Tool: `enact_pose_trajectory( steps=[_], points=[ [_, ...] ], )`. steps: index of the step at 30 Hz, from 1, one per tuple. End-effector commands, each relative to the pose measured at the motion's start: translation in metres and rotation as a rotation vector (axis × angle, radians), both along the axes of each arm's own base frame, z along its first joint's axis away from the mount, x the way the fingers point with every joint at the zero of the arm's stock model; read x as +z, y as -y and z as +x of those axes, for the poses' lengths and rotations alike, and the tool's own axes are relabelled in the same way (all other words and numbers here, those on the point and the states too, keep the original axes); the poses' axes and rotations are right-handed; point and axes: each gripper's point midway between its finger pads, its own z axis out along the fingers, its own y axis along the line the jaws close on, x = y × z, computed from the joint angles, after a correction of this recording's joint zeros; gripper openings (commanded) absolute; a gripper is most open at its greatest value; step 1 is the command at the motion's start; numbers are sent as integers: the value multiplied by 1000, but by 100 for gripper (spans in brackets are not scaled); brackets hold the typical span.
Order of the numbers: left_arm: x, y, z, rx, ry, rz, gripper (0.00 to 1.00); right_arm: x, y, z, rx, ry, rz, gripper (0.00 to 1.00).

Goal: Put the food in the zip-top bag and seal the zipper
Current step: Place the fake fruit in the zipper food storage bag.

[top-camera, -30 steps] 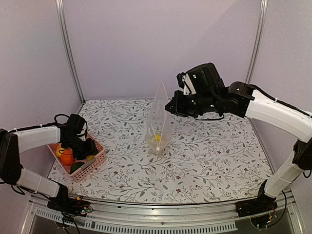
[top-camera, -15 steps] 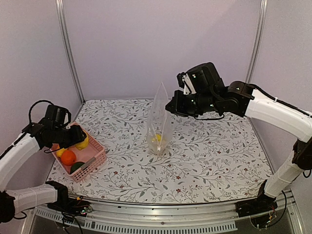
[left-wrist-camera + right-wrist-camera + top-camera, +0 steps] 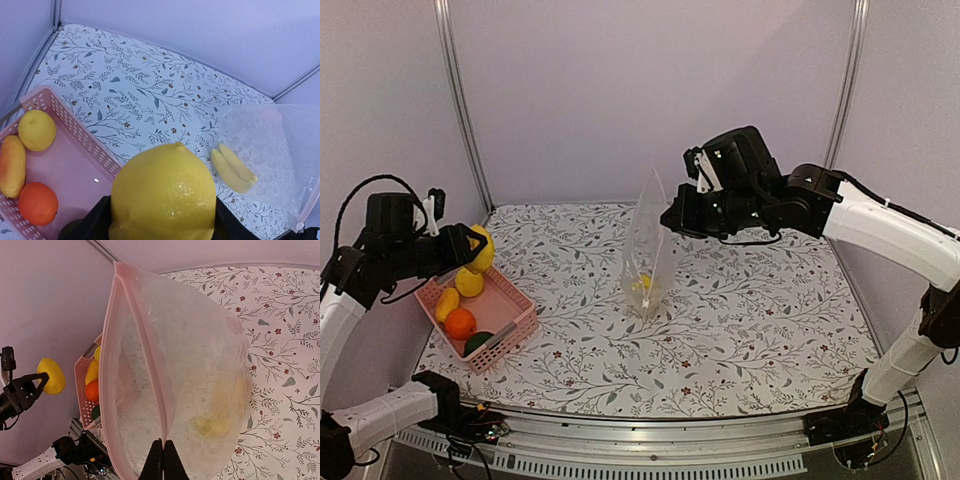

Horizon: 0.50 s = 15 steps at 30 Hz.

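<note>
My left gripper (image 3: 472,250) is shut on a yellow lemon (image 3: 481,247), held in the air above the pink basket. In the left wrist view the lemon (image 3: 162,195) fills the space between the fingers (image 3: 97,222). The zip-top bag (image 3: 646,248) stands upright at mid-table. My right gripper (image 3: 163,444) is shut on its mouth edge, pinching the zipper (image 3: 144,337) strip. The mouth gapes open toward the left. Yellow bananas (image 3: 232,167) lie inside the bag (image 3: 262,150).
The pink basket (image 3: 512,312) sits at the table's left front. It holds a second lemon (image 3: 469,282), a yellow-orange piece (image 3: 446,303), an orange (image 3: 460,322) and a dark green piece (image 3: 477,343). Metal frame posts stand at the rear corners.
My left gripper has risen out of the basket with the lemon, moving up and to the left. The right arm and the bag have stayed put.
</note>
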Motion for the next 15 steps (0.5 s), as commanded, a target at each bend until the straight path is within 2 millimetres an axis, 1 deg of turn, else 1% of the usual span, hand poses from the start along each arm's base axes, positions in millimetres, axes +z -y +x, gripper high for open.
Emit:
enact_pose_trajectory(
  steps=[1, 5, 11, 15],
  points=[
    [33, 34, -8, -169, 70, -94, 50, 6, 1, 8, -14, 18, -21, 0],
    [58, 60, -15, -294, 134, -162, 50, 5, -1, 8, -9, 14, -23, 0],
    [101, 102, -33, -513, 252, -285, 50, 6, 0, 9, -13, 19, -23, 0],
    [117, 126, -42, -610, 304, -323, 50, 7, 0, 9, -9, 19, -33, 0]
  ],
)
